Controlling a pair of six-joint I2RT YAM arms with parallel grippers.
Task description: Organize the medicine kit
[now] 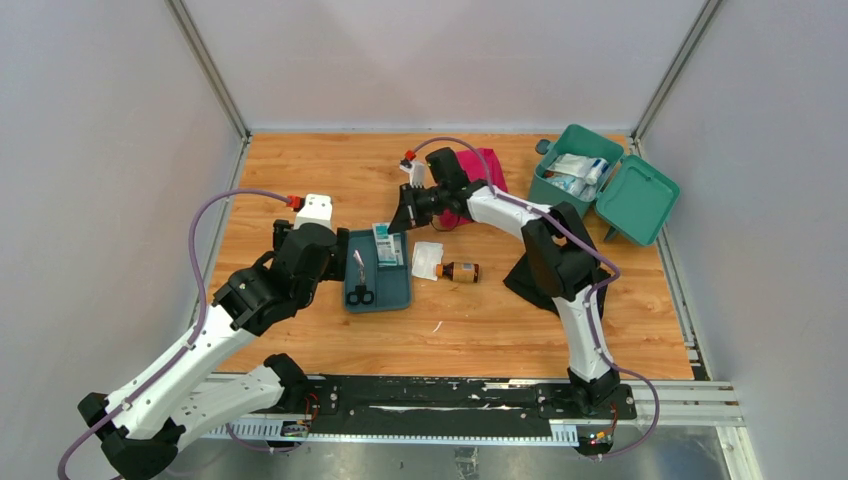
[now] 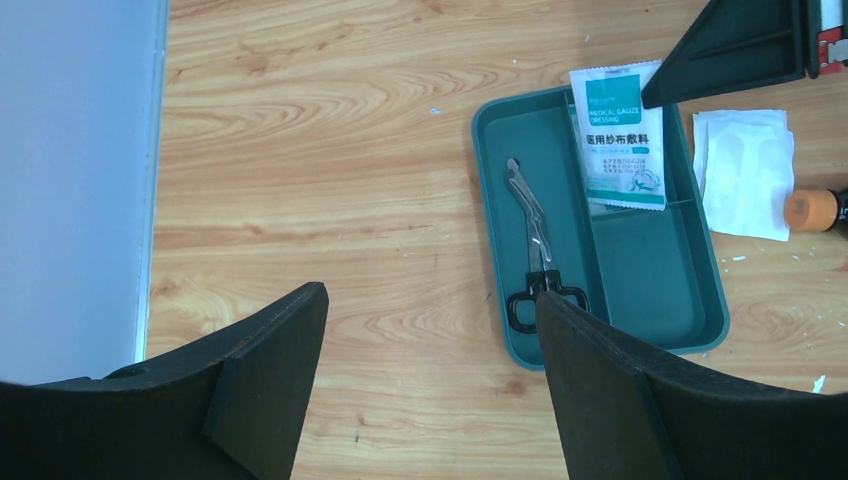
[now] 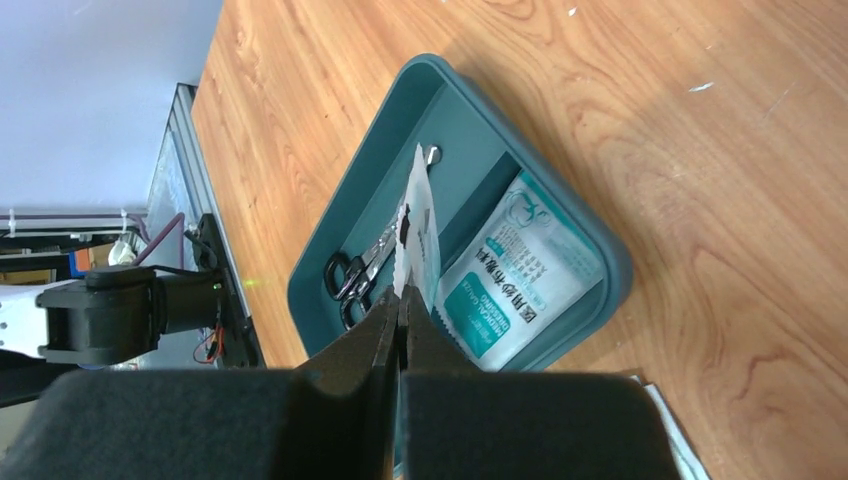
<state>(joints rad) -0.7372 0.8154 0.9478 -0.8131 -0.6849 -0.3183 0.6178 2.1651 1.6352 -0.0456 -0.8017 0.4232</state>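
- White gauze packet point(image 2: 620, 135) in the dark-teal tray point(image 2: 640, 285): a teal panel reads "MEDICAL GAUZE DRESSING" in small letters. Below it, larger teal characters read "医用纱布敷料". The finer lines underneath are too small to read.
- Packages point(image 1: 576, 173) in the medicine kit point(image 1: 572, 133): print too small to read.
- Thin sachet point(image 3: 420, 220) pinched in the right tool point(image 3: 400, 300): seen face-on, it also reads "MEDICAL GAUZE DRESSING" and "医用纱布敷料".

Shallow dark-teal plastic tray point(image 1: 392, 288) on the wooden table point(image 1: 300, 170): black-handled steel scissors point(image 2: 533, 245) in one long compartment, white gauze-dressing packet point(image 2: 620, 140) lying alongside, thin white sachet point(image 3: 419, 225) over it.
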